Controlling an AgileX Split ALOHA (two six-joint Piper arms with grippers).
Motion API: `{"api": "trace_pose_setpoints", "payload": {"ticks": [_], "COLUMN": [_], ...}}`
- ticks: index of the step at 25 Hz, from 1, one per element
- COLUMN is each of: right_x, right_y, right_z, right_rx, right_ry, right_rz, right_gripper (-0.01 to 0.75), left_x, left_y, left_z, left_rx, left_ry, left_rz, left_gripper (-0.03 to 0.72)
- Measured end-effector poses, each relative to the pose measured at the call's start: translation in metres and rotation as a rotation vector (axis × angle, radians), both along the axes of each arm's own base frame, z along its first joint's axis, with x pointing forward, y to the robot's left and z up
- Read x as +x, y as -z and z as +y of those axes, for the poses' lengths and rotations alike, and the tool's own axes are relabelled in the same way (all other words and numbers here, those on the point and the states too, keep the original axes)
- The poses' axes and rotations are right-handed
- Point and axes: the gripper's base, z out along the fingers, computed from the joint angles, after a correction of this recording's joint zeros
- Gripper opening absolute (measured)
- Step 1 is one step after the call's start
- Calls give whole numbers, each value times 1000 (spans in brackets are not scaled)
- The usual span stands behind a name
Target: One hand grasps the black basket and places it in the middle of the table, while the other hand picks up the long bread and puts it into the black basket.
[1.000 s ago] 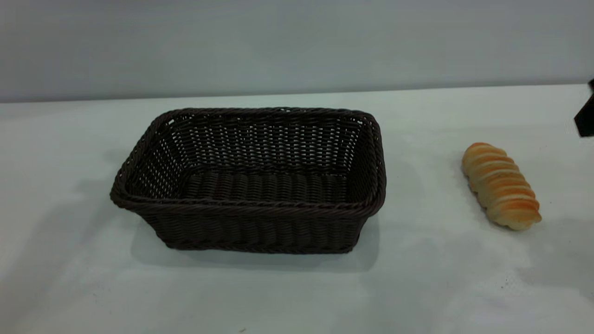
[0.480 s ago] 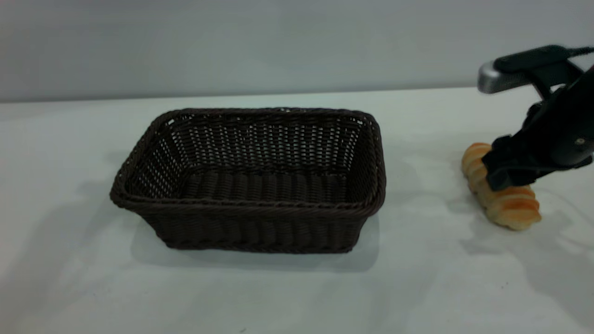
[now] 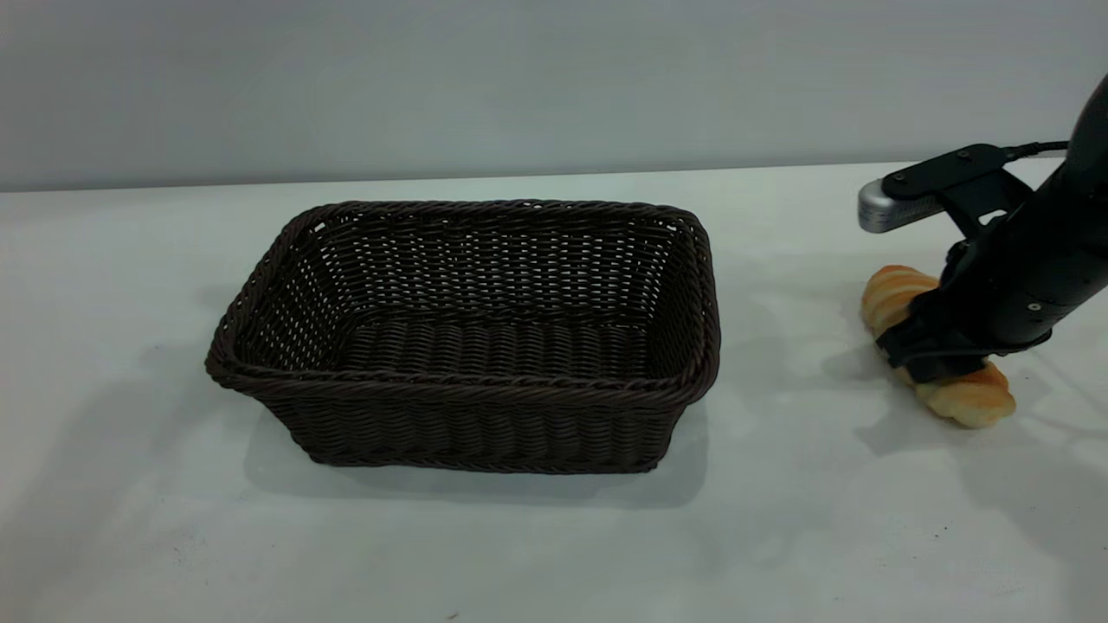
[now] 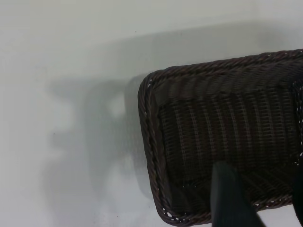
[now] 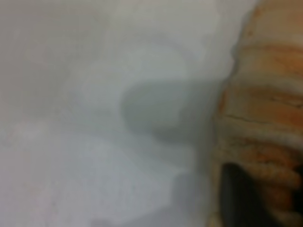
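The black basket [image 3: 467, 391] stands empty near the middle of the white table [image 3: 519, 554]. The long bread [image 3: 976, 398] lies on the table at the far right. My right gripper [image 3: 930, 359] is down over the loaf's middle, open, with one finger on each side of it. In the right wrist view the bread [image 5: 265, 118] fills the space by my right gripper [image 5: 270, 198]. My left gripper [image 4: 262, 203] is open and empty, hovering above one end of the basket [image 4: 227, 123]. It is outside the exterior view.
A plain grey wall runs behind the table's far edge. A strip of bare table lies between the basket and the bread.
My right arm came in from the right edge and lowered onto the bread. The loaf's near end has shifted slightly. The basket has not moved.
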Motion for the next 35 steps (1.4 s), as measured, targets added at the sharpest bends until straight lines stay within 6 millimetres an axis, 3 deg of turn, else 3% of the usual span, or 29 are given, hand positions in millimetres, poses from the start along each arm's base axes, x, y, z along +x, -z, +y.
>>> {"api": "trace_pose_setpoints", "payload": {"ticks": [2, 7, 11, 14, 19, 23, 26, 29, 31, 35], "right_x": [0, 0, -3, -11, -27, -29, -29, -26, -22, -22], "right_y": [-9, -64, -115, -138, -143, -132, -126, -132, -147, -191], "right_z": [-1, 11, 49, 89, 146, 167, 170, 157, 137, 70], "right_rx": [12, 78, 154, 213, 271, 281, 269, 268, 290, 350], "right_ry": [-4, -45, -145, -234, -342, -367, -378, -369, -330, -173], "right_rz": [2, -39, -95, -118, -126, -116, -106, -92, -75, -20], "right_gripper": [73, 46, 46, 58, 144, 278, 378, 448, 465, 469], "left_x": [0, 0, 3, 4, 5, 5, 4, 1, -7, -35], "left_y": [0, 0, -1, -2, -2, -2, -3, -9, -20, -54], "left_z": [0, 0, 0, 0, 0, -1, 0, 4, 9, 22], "left_rx": [0, 0, -4, -6, -8, -10, -1, 40, 78, 161], "left_ry": [0, 1, -3, -5, -7, -7, 1, 3, 0, -43], "left_rz": [1, -5, -33, -49, -57, -57, -63, -84, -110, -175], "left_gripper": [395, 395, 395, 395, 395, 395, 395, 395, 395, 395]}}
